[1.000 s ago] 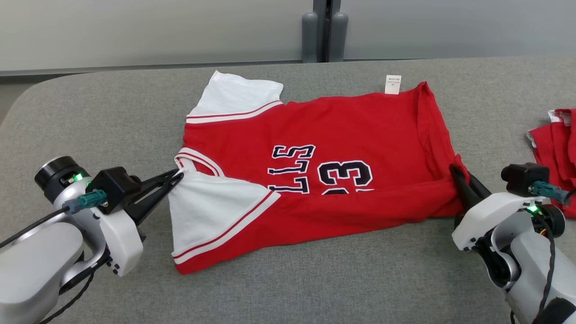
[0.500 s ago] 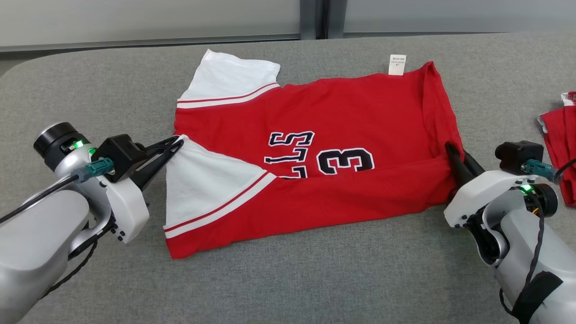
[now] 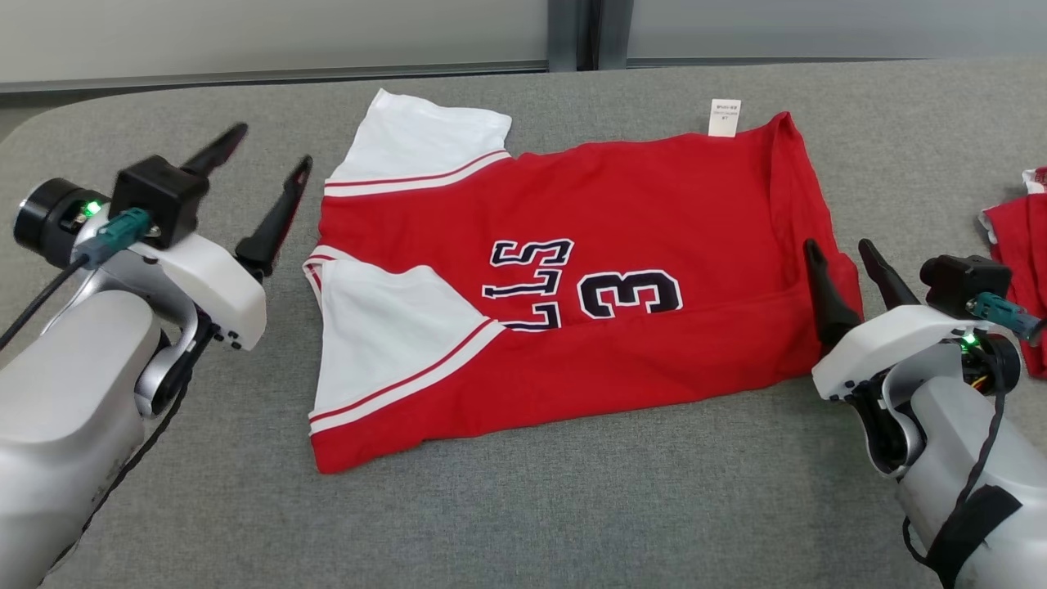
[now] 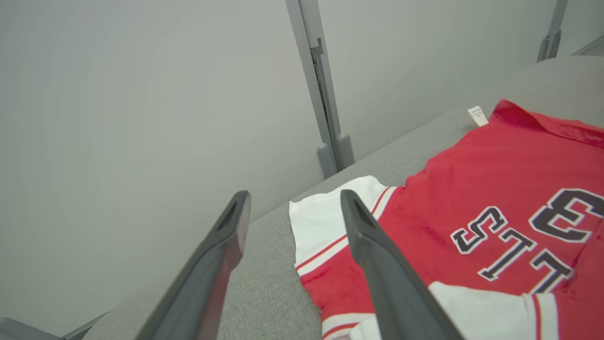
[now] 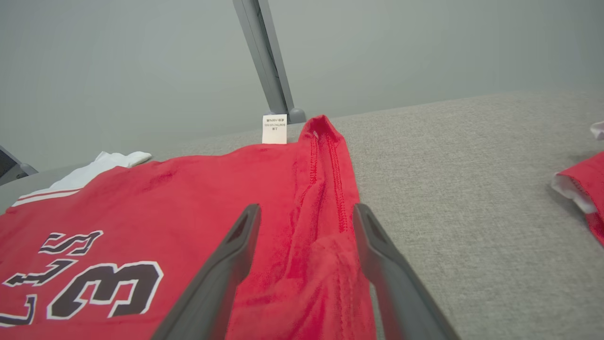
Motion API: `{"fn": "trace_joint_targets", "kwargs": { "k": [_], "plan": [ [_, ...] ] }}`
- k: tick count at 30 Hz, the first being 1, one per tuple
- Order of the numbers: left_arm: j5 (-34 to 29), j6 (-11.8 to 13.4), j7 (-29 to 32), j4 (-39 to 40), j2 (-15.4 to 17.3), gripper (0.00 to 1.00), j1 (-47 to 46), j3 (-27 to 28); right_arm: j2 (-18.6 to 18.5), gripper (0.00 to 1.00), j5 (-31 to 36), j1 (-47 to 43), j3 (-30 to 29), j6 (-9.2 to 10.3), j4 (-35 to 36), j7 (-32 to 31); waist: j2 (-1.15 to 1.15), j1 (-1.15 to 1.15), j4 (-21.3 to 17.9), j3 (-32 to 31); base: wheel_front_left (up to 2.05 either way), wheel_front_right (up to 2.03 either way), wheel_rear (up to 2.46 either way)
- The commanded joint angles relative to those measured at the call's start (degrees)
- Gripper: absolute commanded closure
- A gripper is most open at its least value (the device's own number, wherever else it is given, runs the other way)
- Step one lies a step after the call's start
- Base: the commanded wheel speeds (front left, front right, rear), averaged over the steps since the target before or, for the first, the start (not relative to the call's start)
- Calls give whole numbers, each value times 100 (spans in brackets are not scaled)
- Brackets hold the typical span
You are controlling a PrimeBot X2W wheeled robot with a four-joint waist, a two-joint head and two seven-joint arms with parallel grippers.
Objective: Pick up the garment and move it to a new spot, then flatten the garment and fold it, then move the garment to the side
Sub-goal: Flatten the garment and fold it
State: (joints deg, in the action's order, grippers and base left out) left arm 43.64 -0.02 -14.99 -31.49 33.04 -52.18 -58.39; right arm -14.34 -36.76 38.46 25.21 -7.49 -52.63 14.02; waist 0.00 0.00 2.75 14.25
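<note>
I see the red jersey [image 3: 572, 270] lying flat on the grey padded table [image 3: 572, 523]. Its long axis runs across my head view, with the white sleeves at my left end and the hem at my right. The near long edge is folded up over the front and covers the lower part of the lettering. A white label [image 3: 724, 117] sticks out at the far edge. My left gripper [image 3: 274, 146] is spread open beside the sleeves, clear of the cloth. My right gripper [image 3: 837, 244] is spread open with its fingers either side of the hem ridge. I cannot tell whether they touch it. Another red garment [image 3: 1018, 237] lies well to the right.
</note>
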Motion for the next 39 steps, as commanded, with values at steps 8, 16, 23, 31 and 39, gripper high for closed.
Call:
{"fn": "trace_joint_targets", "kwargs": {
  "k": [8,16,23,31,39],
  "plan": [
    [-823,766,-16,1480,-323,0,1999,2282,-261,0,539,-783,-735,0,1097,121,0,0,36,-459,0,0,0],
    [-1356,548,-17,2112,-1082,0,3303,3370,-189,0,1483,-1916,-1499,0,2618,116,0,0,119,-791,0,0,0],
    [-2194,267,-13,2690,-2163,0,4316,4358,43,0,2245,-2942,-2000,0,3827,113,0,0,180,-1072,0,0,0],
    [-2641,-200,-14,2314,-2896,0,5079,5096,549,0,2538,-3725,-2304,0,4175,113,0,0,206,-1174,0,0,0],
    [-2618,-285,-13,1665,-3004,0,4991,5150,613,0,2598,-3609,-2251,0,4215,114,0,0,146,-1104,0,0,0]
  ]
}}
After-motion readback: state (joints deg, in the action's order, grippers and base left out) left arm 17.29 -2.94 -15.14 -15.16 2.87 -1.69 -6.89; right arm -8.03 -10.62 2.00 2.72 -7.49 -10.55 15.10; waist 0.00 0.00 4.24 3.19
